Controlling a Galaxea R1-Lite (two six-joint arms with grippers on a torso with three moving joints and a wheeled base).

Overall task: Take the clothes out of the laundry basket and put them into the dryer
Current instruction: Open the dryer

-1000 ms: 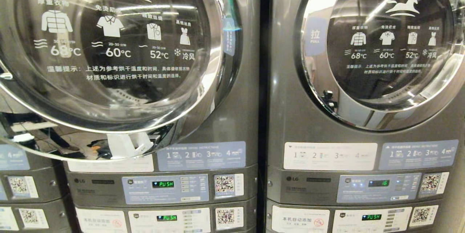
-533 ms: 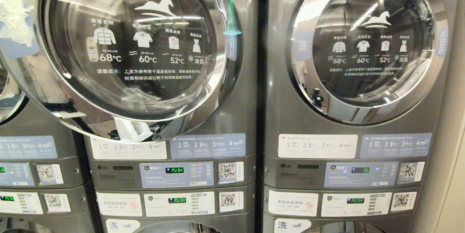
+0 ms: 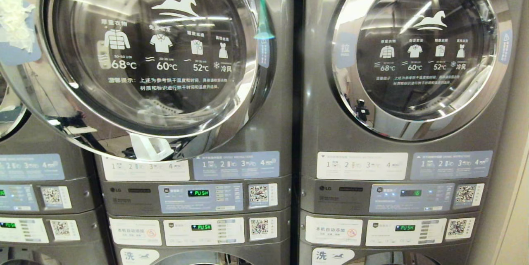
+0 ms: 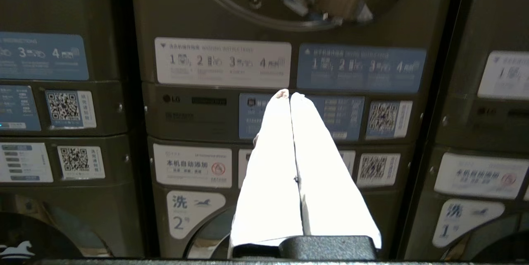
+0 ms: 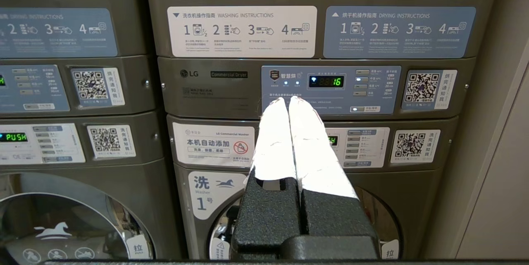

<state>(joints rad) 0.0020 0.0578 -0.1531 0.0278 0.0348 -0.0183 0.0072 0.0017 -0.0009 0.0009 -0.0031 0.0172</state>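
Everything here is dark grey metal, both stacked machines. The dryer (image 3: pixel 264 132) on the left has a shiny chrome-rimmed door (image 3: pixel 140 58) with dark glass, white garment icons, a white horse logo and white temperature text, plus a scrap of torn white tape (image 3: pixel 14 19) at the rim's left edge. The other dryer (image 3: pixel 413 141) matches it: same chrome ring, same white print on dark glass. Under each door sits a white instruction sticker (image 3: pixel 361 165) beside a pale blue one (image 3: pixel 450 165). Control panels (image 3: pixel 200 198) are pale blue with green lit digits, and the QR stickers (image 3: pixel 262 195) are black on white. Both sets of gripper fingers (image 4: pixel 268 165) (image 5: pixel 275 141) are bright white on black bases.
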